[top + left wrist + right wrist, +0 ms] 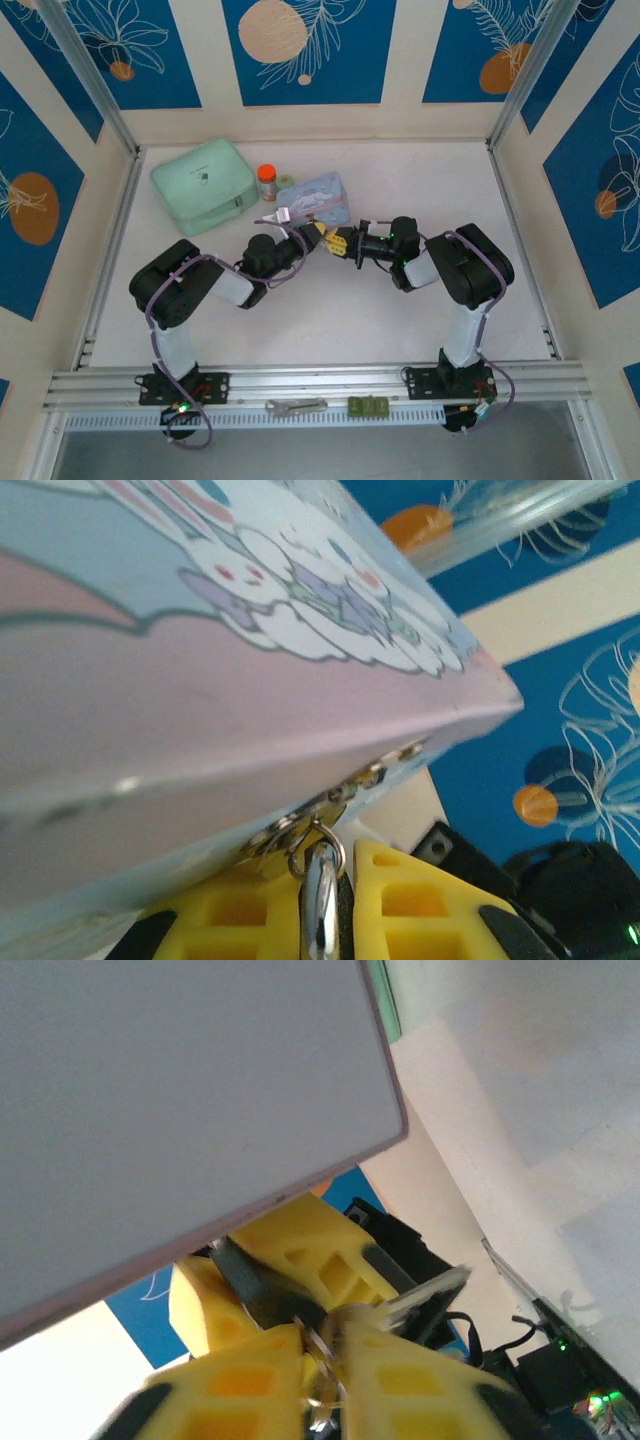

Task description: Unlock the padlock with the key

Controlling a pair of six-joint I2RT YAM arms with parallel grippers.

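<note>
A white table (400,320), blue-and-cream walls (310,50). The left gripper (320,872) pinches the tiny black padlock (322,912) hooked on the light-blue picture tin (250,680). The thin silvery key (425,1293) sticks out by the right gripper (325,1348); whether its jaws grip, I cannot tell.

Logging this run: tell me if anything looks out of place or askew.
The light-blue tin sits askew: one edge looks tipped up off the table, baring its grey underside to the right wrist view. The left gripper is shut on the padlock hanging from it.
</note>
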